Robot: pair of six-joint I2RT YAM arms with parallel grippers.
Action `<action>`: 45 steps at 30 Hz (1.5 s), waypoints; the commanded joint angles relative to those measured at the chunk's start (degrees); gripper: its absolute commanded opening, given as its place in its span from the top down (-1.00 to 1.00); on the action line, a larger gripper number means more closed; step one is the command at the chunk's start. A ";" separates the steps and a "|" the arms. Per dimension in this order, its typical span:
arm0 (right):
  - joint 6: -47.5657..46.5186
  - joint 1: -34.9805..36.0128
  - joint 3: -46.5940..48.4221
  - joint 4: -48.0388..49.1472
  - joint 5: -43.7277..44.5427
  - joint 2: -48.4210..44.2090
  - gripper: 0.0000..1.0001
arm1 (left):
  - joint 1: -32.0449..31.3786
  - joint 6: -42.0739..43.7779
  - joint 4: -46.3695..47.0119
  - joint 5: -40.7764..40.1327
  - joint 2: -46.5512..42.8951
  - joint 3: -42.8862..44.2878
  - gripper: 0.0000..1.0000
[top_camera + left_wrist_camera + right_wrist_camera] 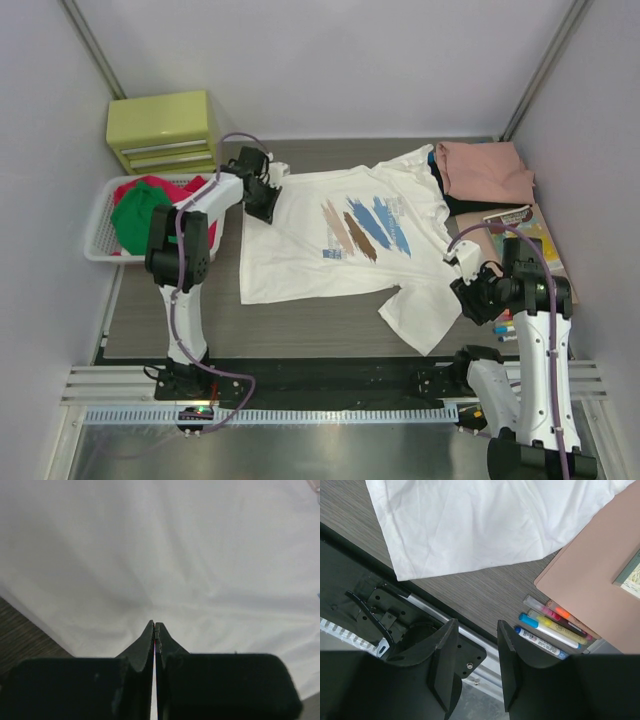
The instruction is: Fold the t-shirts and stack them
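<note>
Pressing together with no gap, the jaws of the left gripper (155, 626) are closed and point at the white t-shirt (150, 555). In the left wrist view the cloth fills almost all the picture, but no fold is caught between the tips. From above, this gripper (262, 195) is at the far left corner of the white t-shirt (340, 230), which lies spread flat on the table (200, 320) with the brush-stroke print facing up.

The jaws of the right gripper (477, 625) stand partly open and hold nothing. They hang just beside the near right sleeve of this shirt (470, 525), not touching it. A row of markers (550, 627) lies right of that sleeve, partly hidden by the arm in the top view.

At the far right corner of the white t-shirt, a folded salmon-pink t-shirt (485, 170) lies on a black t-shirt (465, 207), of which only an edge shows. A thin book (530, 225) lies to the near side of them, half covered by the right arm. To the left of the white t-shirt, a white basket (100, 235) holds a red t-shirt (185, 188) and a green t-shirt (135, 215), both crumpled.
</note>
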 commanded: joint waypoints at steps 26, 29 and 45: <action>12.70 0.11 5.26 13.34 6.20 12.43 0.00 | -6.55 -5.20 6.04 -29.67 -55.94 -25.68 1.00; 15.26 0.11 9.12 9.93 4.65 22.26 -0.08 | -5.40 -4.15 4.60 -33.27 -58.22 -25.76 1.00; 8.14 0.03 2.30 -6.71 8.75 32.85 -0.21 | 0.22 -4.23 7.23 -31.35 -61.57 -30.68 1.00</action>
